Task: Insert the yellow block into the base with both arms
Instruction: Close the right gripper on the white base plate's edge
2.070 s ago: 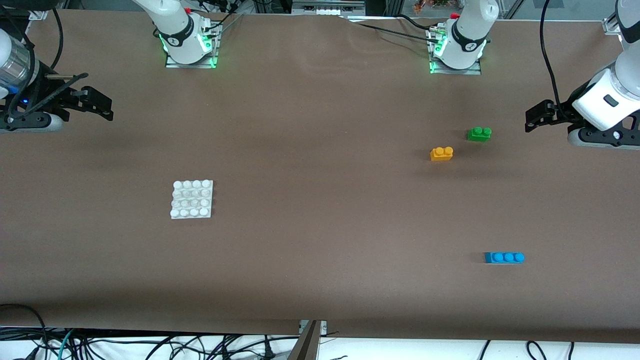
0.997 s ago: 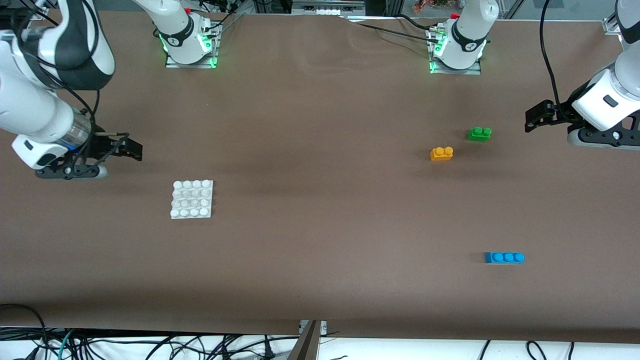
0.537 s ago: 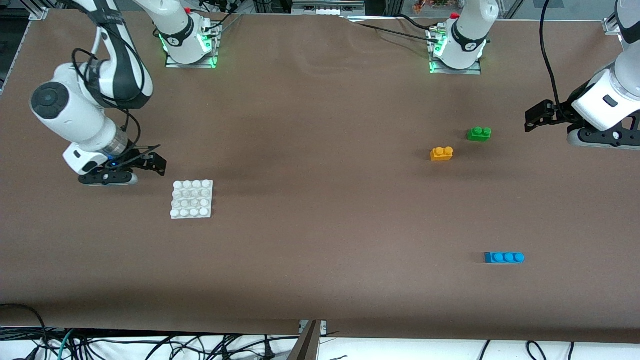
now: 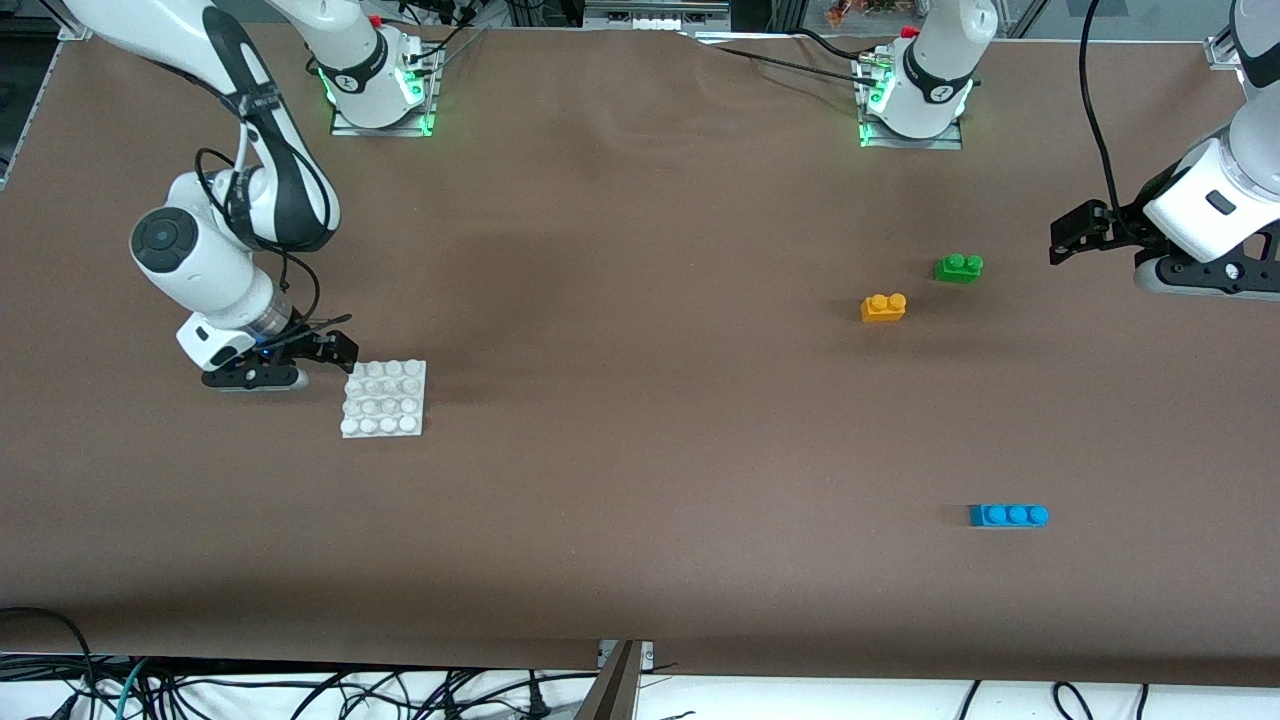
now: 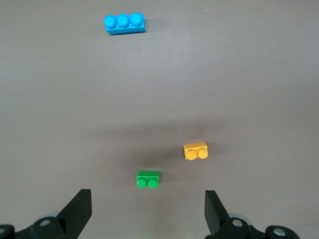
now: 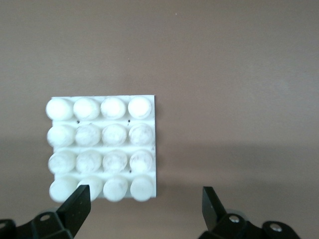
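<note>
The yellow block (image 4: 883, 307) lies on the table toward the left arm's end, beside a green brick (image 4: 958, 267). It also shows in the left wrist view (image 5: 195, 151). The white studded base (image 4: 384, 398) lies toward the right arm's end. My right gripper (image 4: 338, 352) is open and empty over the edge of the base at the right arm's end. In the right wrist view the base (image 6: 102, 149) lies left of the middle, and the gripper (image 6: 144, 209) has one finger over a corner stud. My left gripper (image 4: 1065, 237) waits open and empty, over bare table beside the green brick (image 5: 148, 179).
A blue three-stud brick (image 4: 1008, 515) lies nearer the front camera than the yellow block and shows in the left wrist view (image 5: 124, 23). The arm bases (image 4: 378, 85) stand along the table's edge farthest from the camera. Cables hang below the near edge.
The right arm has swung in from the table's end toward the base, and its open gripper now hangs by the base's edge. The left arm and all bricks have not moved.
</note>
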Available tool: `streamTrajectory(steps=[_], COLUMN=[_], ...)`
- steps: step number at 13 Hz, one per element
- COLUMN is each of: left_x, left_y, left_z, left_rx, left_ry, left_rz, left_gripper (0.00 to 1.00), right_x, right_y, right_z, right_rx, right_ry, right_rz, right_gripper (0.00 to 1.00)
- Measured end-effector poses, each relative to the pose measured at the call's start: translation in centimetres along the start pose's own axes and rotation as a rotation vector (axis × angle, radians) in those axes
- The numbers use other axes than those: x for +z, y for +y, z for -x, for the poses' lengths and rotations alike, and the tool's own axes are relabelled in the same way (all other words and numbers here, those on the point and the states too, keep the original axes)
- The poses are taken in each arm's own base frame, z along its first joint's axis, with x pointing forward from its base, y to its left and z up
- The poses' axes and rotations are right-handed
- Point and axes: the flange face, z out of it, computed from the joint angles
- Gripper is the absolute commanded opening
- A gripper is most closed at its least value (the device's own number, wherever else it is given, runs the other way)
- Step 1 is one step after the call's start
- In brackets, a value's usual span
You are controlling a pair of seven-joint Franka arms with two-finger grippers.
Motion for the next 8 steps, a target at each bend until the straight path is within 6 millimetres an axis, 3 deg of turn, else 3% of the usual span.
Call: streamTrajectory(steps=[4, 8], left_x=[0.0, 0.0], left_y=[0.0, 0.0], left_z=[0.0, 0.0], left_rx=[0.000, 0.000], left_ry=[0.000, 0.000], left_rz=[0.000, 0.000], left_gripper=[1.00, 1.00], right_x=[4.0, 5.7], right_y=[-0.3, -0.5], right_z=[-0.4, -1.6], right_rx=[0.045, 0.066], right_ry=[-0.015, -0.015], right_rz=[-0.001, -0.002], right_gripper=[0.99, 0.99])
